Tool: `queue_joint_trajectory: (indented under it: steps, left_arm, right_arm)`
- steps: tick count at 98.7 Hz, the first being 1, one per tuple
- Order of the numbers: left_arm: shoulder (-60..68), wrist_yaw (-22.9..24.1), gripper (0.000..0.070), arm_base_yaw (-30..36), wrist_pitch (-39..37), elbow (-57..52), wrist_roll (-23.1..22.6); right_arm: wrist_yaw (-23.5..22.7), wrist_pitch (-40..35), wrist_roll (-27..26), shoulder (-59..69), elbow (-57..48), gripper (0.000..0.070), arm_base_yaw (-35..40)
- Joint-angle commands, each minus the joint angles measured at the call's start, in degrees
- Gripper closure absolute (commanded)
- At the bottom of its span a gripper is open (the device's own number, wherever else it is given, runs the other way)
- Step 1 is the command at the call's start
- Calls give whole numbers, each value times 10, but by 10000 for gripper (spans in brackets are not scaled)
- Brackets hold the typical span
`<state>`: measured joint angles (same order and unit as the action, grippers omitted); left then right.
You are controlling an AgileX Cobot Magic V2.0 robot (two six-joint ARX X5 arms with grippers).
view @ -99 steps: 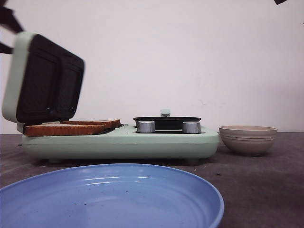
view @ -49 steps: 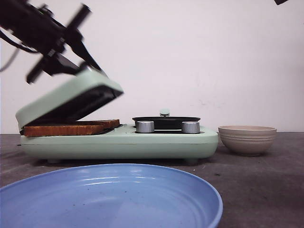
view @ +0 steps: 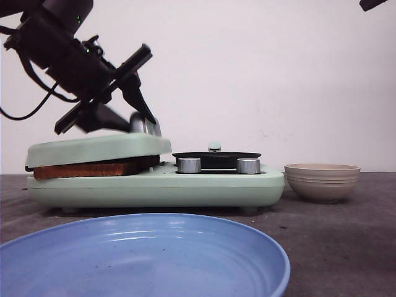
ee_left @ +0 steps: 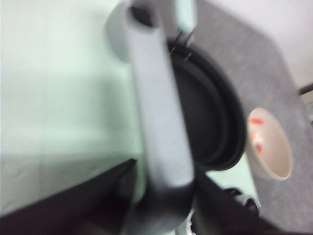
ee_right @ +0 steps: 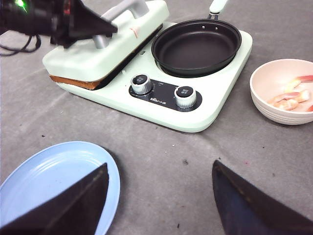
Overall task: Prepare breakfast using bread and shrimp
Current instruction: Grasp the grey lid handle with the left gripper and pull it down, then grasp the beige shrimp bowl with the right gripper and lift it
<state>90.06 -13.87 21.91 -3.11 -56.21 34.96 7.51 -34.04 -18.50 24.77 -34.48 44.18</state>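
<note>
— Bread (view: 93, 168): how many slices?
— One brown crust edge shows, left of centre, pressed under the mint lid (view: 99, 148); a second I cannot tell.
— And the rest?
— Two knobs (ee_right: 142, 83); one black pan (ee_right: 196, 46); one beige bowl (ee_right: 285, 90) of shrimp (ee_right: 293, 95); one blue plate (view: 145, 257).
— Grippers?
— Left gripper (view: 133, 102) closed on the lid handle (view: 146, 122); right gripper (ee_right: 159, 196) spread, holding nothing.

grey speckled desk (ee_right: 161, 161), mint green breakfast maker (ee_right: 215, 105) sitting mid-desk, beige bowl (ee_right: 274, 110) just to its right w/ pinkish bits inside, blue plate (ee_right: 58, 176) near front edge
</note>
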Motion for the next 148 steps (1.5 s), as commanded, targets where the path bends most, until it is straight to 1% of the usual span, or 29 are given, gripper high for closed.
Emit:
queue_joint_trajectory:
  steps: [1,18,33,43,49,67,76,90,106,123,131,148]
  left_arm:
    - [20,6,302,0,28,6,10]
    - [14,6,302,0,32,5,-4]
    - [-8,6,302,0,38,5,-35]
    - [-34,17,302,0,43,5,-58]
    - [-55,24,302,0,51,5,-79]
    - [-134,33,302,-1,79,5,-167]
    - [-175,44,302,-2,88,5,-196]
    - [-248,78,302,-2,99,5,-240]
    - [-329,121,302,-3,104,5,-275]
    - [-402,179,302,-3,127,5,-313]
    - [-429,201,302,-3,152,5,-319]
    - [-475,214,306,-7,210,5,-334]
  right_arm:
    - [0,4,-8,2,-3,290,5]
    - [0,4,-8,2,-3,289,5]
    - [0,5,-8,2,-3,290,5]
    - [0,5,-8,2,-3,290,5]
    - [0,5,-8,2,-3,290,5]
    - [0,5,-8,2,-3,290,5]
    - [0,6,-8,2,-3,290,5]
    - [0,10,-8,2,-3,289,5]
    - [2,15,-8,2,-3,290,5]
    - [32,17,-13,2,-3,290,4]
    - [46,23,-24,2,-5,289,3]
    - [59,62,-43,3,-6,290,-9]
